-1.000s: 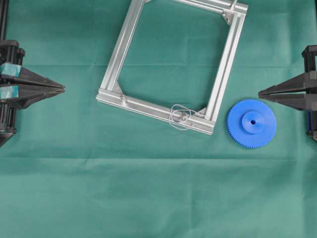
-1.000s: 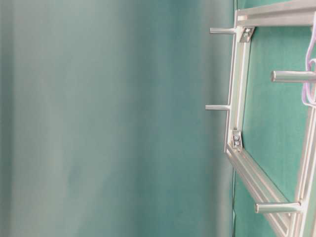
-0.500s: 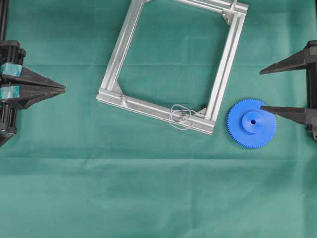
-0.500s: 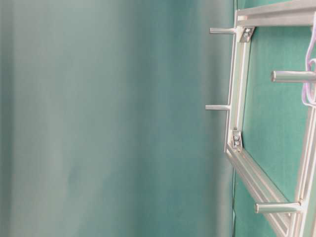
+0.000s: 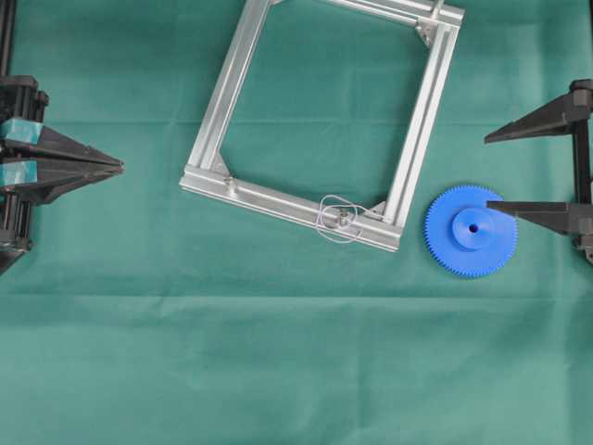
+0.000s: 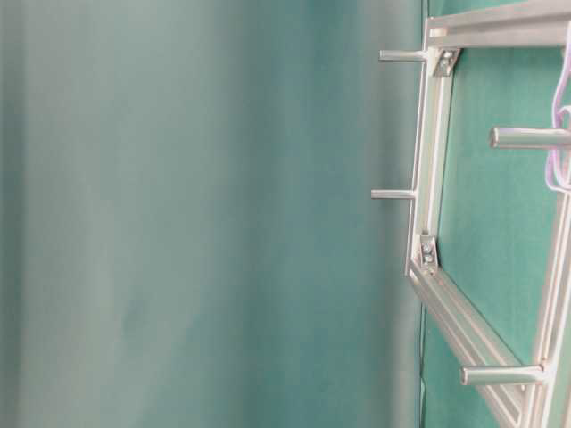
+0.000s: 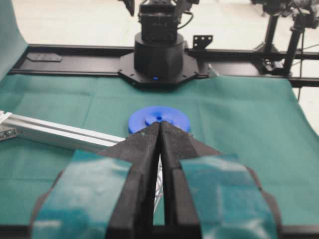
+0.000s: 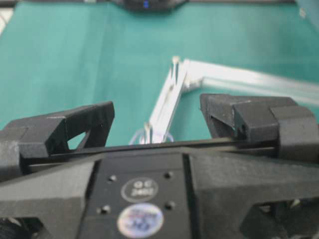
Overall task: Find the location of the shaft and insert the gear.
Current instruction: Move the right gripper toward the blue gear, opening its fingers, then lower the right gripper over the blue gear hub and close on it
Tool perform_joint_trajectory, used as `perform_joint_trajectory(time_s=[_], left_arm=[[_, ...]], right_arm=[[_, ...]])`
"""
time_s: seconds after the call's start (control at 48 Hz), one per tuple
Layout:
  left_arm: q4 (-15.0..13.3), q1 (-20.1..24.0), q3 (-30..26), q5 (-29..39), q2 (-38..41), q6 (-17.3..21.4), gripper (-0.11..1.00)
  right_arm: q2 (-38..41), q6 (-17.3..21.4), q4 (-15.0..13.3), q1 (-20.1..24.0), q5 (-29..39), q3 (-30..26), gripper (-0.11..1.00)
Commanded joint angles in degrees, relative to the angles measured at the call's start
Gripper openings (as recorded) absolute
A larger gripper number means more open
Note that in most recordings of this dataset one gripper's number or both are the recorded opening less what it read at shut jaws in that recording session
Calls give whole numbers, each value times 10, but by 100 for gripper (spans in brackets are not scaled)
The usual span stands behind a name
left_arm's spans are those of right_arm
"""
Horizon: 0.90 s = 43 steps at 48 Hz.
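Your right gripper is spread wide and the left gripper clenched empty, so take the stiff, light-looking gear, lying flat beside the frame, by its raised hub.

The gear lies flat beside the frame. Right end effector spread wide; left end effector closed, well apart.

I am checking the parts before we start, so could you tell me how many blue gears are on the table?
1: the gear lies flat on the green cloth, just right of the frame's lower right corner.
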Motion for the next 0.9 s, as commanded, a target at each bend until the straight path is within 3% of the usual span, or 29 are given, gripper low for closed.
perform_joint_trajectory(time_s=[0.0, 0.375, 0.687, 0.875], left_arm=[[0, 1, -15, -3, 6, -2, 3], [0, 1, -13, 0, 6, 2, 4], [0, 1, -13, 2, 6, 2, 3], [0, 2, -14, 4, 6, 2, 3]], right_arm=[[2, 11, 1, -1, 39, -25, 91], [3, 98, -3, -2, 241, -55, 91], [11, 163, -34, -2, 344, -55, 91], [34, 185, -41, -2, 356, -50, 91]])
